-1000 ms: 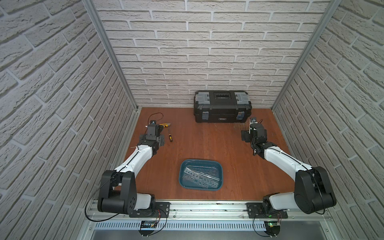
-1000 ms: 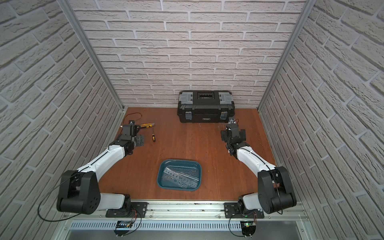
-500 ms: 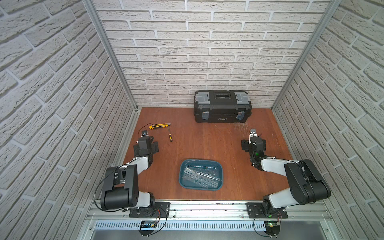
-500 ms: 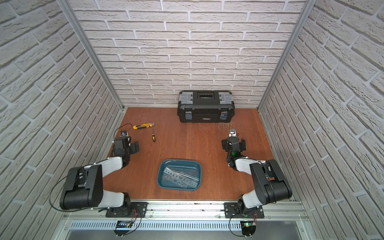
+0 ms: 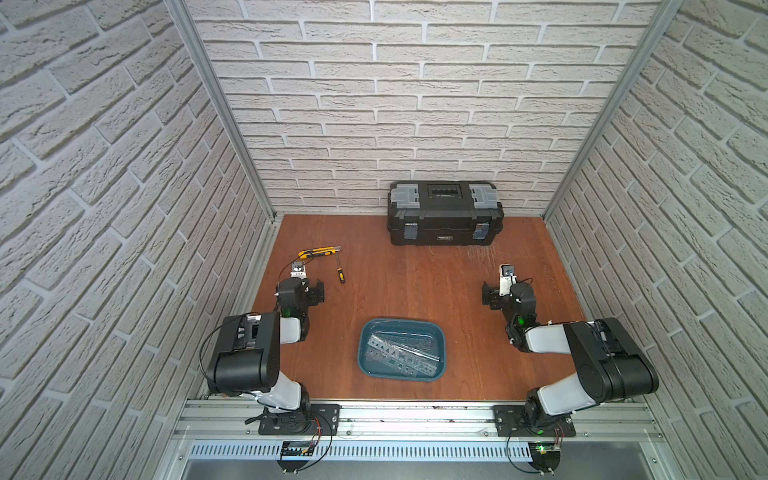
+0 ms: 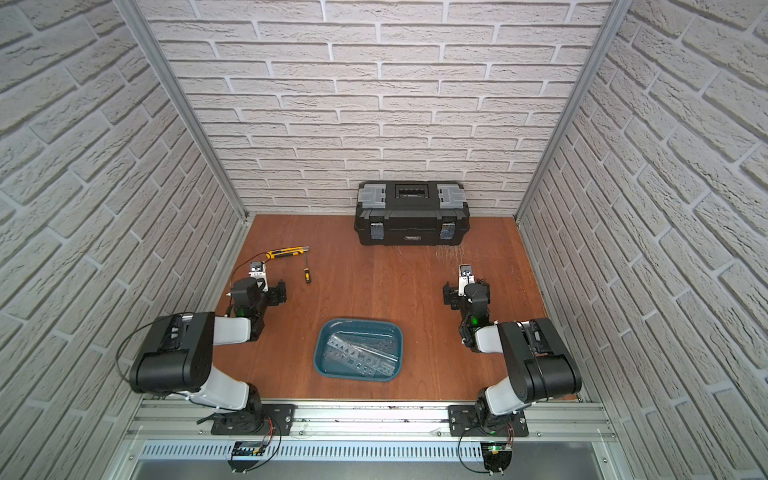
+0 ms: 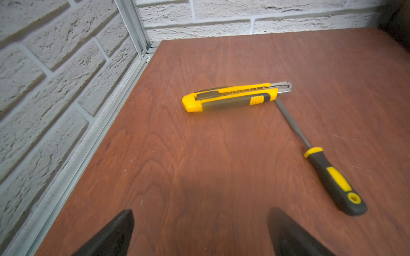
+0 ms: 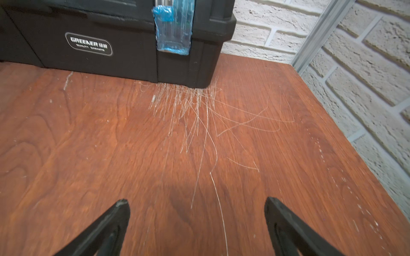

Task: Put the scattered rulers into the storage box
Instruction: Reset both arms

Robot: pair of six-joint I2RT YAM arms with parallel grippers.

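The storage box [image 5: 401, 321], a shallow teal tray, sits near the table's front middle in both top views, rim [image 6: 357, 321]. Several transparent rulers [image 5: 401, 356] lie inside it, overlapping [image 6: 360, 355]. No ruler shows loose on the table. My left gripper [image 5: 318, 291] hovers low at the left, open and holding nothing, its jaws wide apart over bare wood [image 7: 199, 212]. My right gripper [image 5: 490, 296] is at the right, likewise open over scratched wood [image 8: 196, 201]. Both stand well apart from the box.
A black toolbox [image 5: 444, 214] stands against the back wall, close ahead of the right gripper [image 8: 99, 44]. A yellow-black utility knife [image 7: 230, 99] and a small screwdriver [image 7: 332, 177] lie at the back left. Brick walls enclose three sides.
Both arms have folded back toward their bases, drawing the grippers toward the front of the table. The jaws stayed open and the rulers in the box did not move.
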